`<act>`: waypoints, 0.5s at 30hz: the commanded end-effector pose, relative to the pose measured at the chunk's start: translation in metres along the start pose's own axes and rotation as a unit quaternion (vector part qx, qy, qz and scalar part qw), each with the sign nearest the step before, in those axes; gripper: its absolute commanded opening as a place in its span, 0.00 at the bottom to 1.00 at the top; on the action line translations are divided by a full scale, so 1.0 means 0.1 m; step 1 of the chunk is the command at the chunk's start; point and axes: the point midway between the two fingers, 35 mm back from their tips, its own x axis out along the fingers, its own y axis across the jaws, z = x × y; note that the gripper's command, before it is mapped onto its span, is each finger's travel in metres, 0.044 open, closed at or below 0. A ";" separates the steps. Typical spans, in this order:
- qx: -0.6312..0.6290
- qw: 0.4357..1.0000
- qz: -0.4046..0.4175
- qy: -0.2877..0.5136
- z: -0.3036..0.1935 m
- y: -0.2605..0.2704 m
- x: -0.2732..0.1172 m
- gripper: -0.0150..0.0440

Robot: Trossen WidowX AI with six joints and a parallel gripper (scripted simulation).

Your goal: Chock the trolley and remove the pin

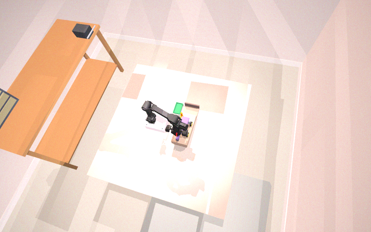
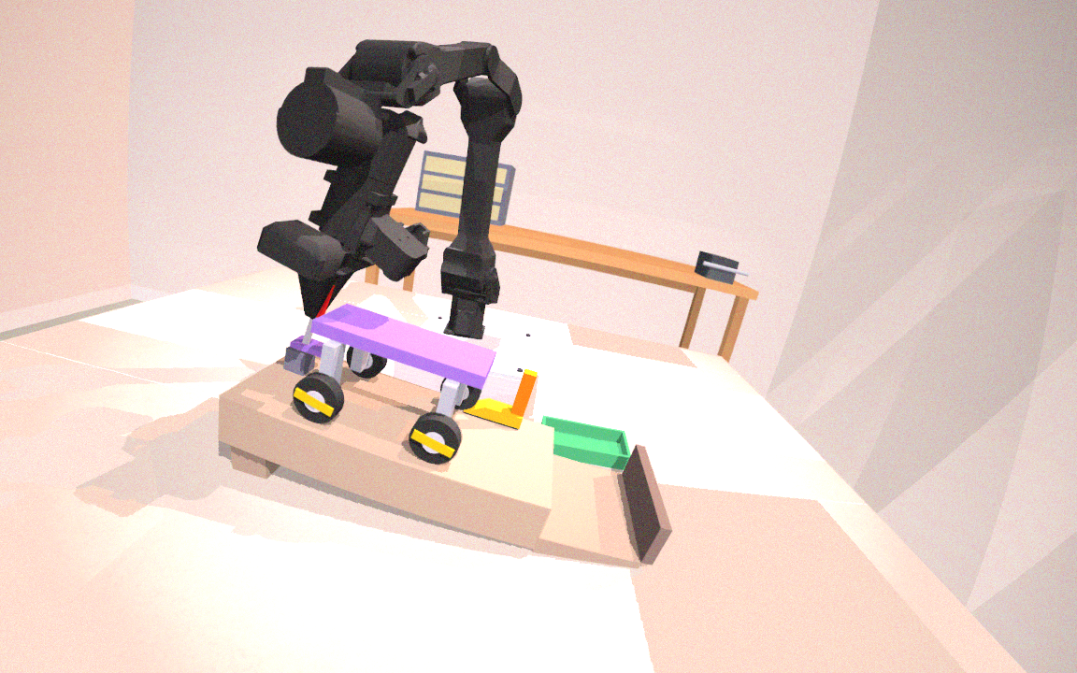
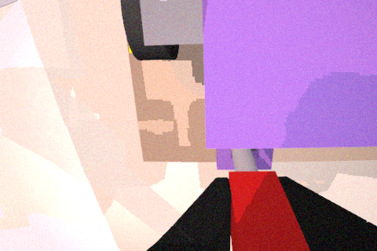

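The gripper is shut on the red head of the stop pin at the ramp's uphill end. The pin's grey shaft shows below the head, over the small purple bracket; how deep it sits is hidden. The trolley, with a purple deck, stands on the ramp. The yellow chock with its orange handle lies at the downhill side of the far downhill wheel; contact is hard to tell. The green tray holds nothing visible.
A dark end board stands across the ramp's foot, near the tray. The arm's pale base plate is beside the ramp. A wooden bench stands farther off behind the arm.
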 end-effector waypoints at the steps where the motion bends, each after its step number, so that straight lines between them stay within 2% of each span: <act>1: 0.003 1.000 -0.003 0.002 -0.02 0.00 -0.05 0.25; 15: 0.003 1.000 -0.003 0.002 -0.03 0.00 -0.13 0.25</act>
